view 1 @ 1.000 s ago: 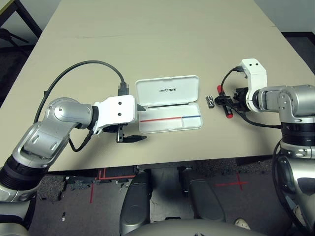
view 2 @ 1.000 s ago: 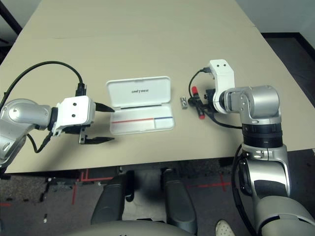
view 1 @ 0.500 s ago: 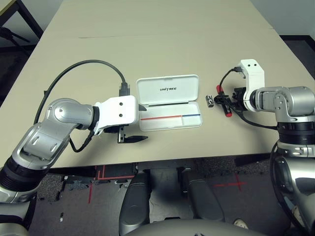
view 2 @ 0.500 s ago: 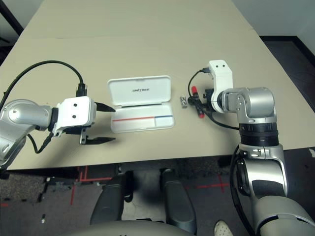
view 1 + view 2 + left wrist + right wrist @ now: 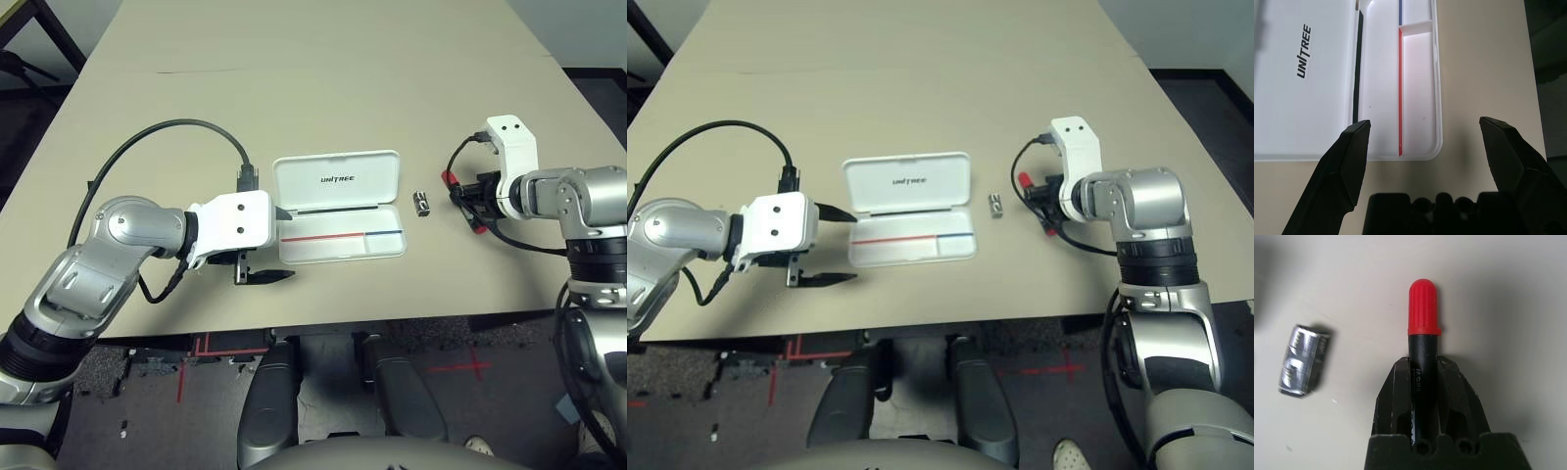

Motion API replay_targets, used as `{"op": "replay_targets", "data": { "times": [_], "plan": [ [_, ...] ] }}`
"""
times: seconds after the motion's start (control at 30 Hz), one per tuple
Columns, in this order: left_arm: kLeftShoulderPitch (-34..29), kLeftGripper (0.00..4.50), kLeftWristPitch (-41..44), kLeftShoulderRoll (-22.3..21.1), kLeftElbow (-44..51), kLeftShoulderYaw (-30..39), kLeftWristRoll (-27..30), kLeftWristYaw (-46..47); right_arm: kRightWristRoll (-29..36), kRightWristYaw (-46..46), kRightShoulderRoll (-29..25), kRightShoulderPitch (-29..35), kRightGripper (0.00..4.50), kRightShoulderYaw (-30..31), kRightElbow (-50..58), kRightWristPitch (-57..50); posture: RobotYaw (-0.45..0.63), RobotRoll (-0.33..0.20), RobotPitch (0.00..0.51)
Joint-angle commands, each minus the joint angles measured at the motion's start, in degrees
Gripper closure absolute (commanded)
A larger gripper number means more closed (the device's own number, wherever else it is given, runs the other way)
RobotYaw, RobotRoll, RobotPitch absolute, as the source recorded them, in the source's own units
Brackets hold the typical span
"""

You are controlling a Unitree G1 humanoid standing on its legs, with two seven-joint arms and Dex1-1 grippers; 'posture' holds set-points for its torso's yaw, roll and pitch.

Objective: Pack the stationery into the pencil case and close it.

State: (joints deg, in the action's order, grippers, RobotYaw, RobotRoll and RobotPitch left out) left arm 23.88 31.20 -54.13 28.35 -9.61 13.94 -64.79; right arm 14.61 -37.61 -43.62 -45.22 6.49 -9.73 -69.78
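1. Right hand [image 5: 1422, 382] is pinched tight on the red marker [image 5: 1422, 333], both fingers clamped on the black barrel, red cap poking out past the fingertips.
2. In the head views that marker [image 5: 462, 196] sits at the right hand, off to the right of the pencil case [image 5: 338, 206] and well apart from it.
3. So the key relation: the case lies to the left of the right hand, across the tabletop [image 5: 323, 88], with the tiny black-and-silver piece [image 5: 422, 203] lying between them, near the case's right end.
4. The case is open, lid flat toward the far side, tray nearest the robot; its long axis runs left to right. The marker looks angled to that axis, so my read is it needs turning to line up before it drops in.
5. Left hand [image 5: 1425, 132] is spread wide, holding nothing, hanging at the case's left end.
6. Right arm is the one for this delivery, I'd judge.
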Motion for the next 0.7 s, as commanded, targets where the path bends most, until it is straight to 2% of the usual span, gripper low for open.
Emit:
{"op": "replay_targets", "data": {
  "times": [0.03,0.17,0.3,0.43,0.57,0.7],
  "plan": [
    [-0.6,0.00,-0.6,-0.3,-0.1,-0.7,0.2,-0.6,-0.7,-8.9,-4.5,-3.1,4.02,4.7,-2.6,6.5,0.07,0.000,0.220],
    [-0.5,0.00,-0.9,-0.4,-0.4,-0.8,0.1,-0.8,-2.6,-19.7,-8.3,-6.5,4.02,9.4,-5.7,15.9,0.06,0.000,0.215],
    [-0.4,0.00,-1.5,-0.5,-1.1,-1.0,-0.3,-1.1,-4.5,-36.4,-11.1,-9.0,4.02,13.4,-8.4,31.7,0.06,0.000,0.209],
    [-0.3,0.00,-1.9,-0.6,-1.4,-1.1,-0.4,-1.2,-4.4,-50.8,-11.6,-11.0,4.02,15.3,-9.2,39.8,0.06,0.000,0.205],
    [-0.3,0.00,-2.5,-0.7,-1.9,-1.1,-0.5,-1.4,-4.9,-54.8,-9.2,-14.3,4.02,17.6,-10.9,43.3,0.05,0.000,0.202],
    [0.0,0.00,-2.9,-0.9,-2.3,-1.4,-0.7,-1.7,-2.5,-54.9,-8.7,-18.5,4.02,24.0,-12.0,47.1,0.05,0.000,0.203]
  ]
}}
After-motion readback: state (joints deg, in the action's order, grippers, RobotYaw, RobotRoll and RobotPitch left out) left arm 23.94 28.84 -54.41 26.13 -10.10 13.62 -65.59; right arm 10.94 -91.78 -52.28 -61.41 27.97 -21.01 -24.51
